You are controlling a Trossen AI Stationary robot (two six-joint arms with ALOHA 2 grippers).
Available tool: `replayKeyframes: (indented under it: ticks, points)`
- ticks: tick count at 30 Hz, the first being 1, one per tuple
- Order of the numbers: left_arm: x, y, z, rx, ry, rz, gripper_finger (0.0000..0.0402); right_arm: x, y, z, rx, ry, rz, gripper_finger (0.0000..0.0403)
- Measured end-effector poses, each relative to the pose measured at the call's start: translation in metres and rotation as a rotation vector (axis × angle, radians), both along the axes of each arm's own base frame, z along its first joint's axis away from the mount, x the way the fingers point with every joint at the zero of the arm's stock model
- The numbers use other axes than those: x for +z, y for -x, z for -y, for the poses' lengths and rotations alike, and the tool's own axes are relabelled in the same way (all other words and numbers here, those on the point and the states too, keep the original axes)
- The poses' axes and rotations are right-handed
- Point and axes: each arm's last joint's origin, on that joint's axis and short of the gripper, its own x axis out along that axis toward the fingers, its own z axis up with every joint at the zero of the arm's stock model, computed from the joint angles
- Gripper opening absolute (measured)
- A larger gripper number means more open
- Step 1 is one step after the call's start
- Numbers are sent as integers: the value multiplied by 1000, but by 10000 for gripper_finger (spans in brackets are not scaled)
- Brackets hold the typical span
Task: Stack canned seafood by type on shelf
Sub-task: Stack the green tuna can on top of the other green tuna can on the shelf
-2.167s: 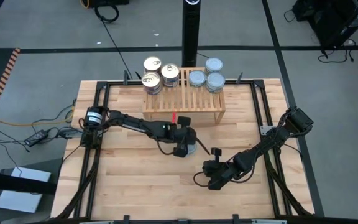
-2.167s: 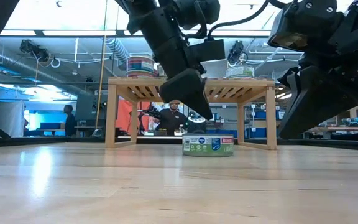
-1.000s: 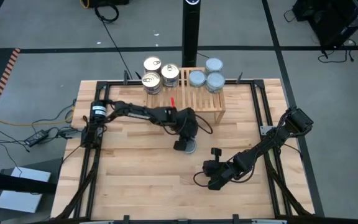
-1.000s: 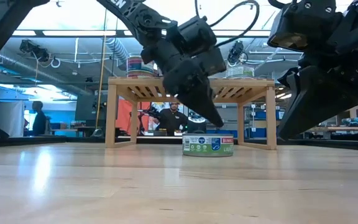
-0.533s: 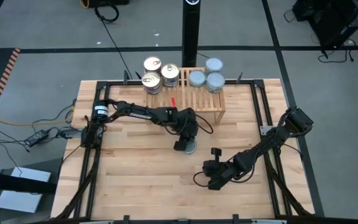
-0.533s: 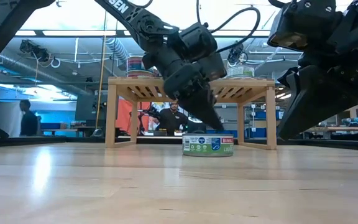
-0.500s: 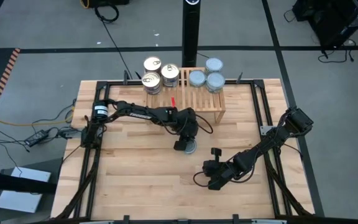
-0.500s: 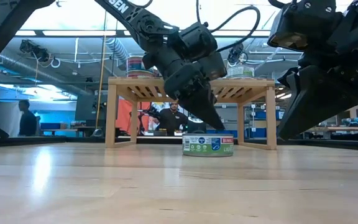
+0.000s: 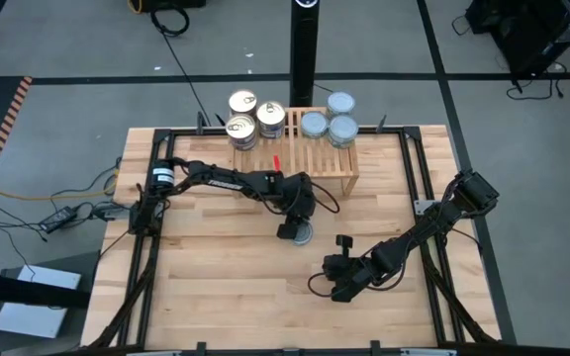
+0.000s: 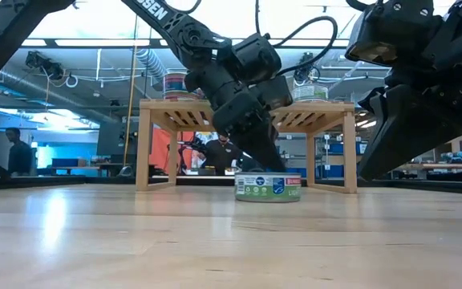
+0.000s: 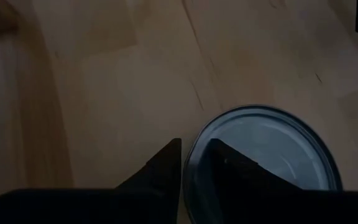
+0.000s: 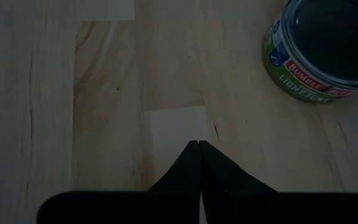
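**Left gripper straddles the rim of a lone tin**

At centre-left of the high view, the left gripper (image 9: 296,230) points down at a blue-lidded tin (image 9: 304,233) on the table (image 9: 206,287); its fingers (image 11: 160,171) stand narrowly parted, one outside the rim, one over the lid. Above centre, the shelf (image 9: 295,163) carries gold-lidded tins (image 9: 253,116) and blue-lidded tins (image 9: 330,118). Lower right, the right gripper (image 9: 332,285) waits with fingers pressed together.
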Motion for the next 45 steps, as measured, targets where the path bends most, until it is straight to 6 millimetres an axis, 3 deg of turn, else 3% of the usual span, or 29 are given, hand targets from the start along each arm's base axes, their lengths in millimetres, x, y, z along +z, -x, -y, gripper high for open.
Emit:
replayKeyframes:
  ticks: [5, 13, 34, 40, 45]
  points:
    - [-1, 0, 3, -21, -28, -4, 80, 0, 0, 0, 0, 0, 0, 7]
    - [-2, -1, 15, -95, -185, -1, 6, 0, 0, 0, 0, 0, 0, 7]
    - [32, -13, 45, -122, -452, -66, 1, 0, 0, 0, 0, 0, 0, 7]
    - [28, -6, 44, -35, -340, -145, 7, 0, 0, 0, -3, -2, 0, 7]
    - [25, -3, 40, -8, -263, -178, 40, 0, 0, 0, -3, -2, 0, 7]
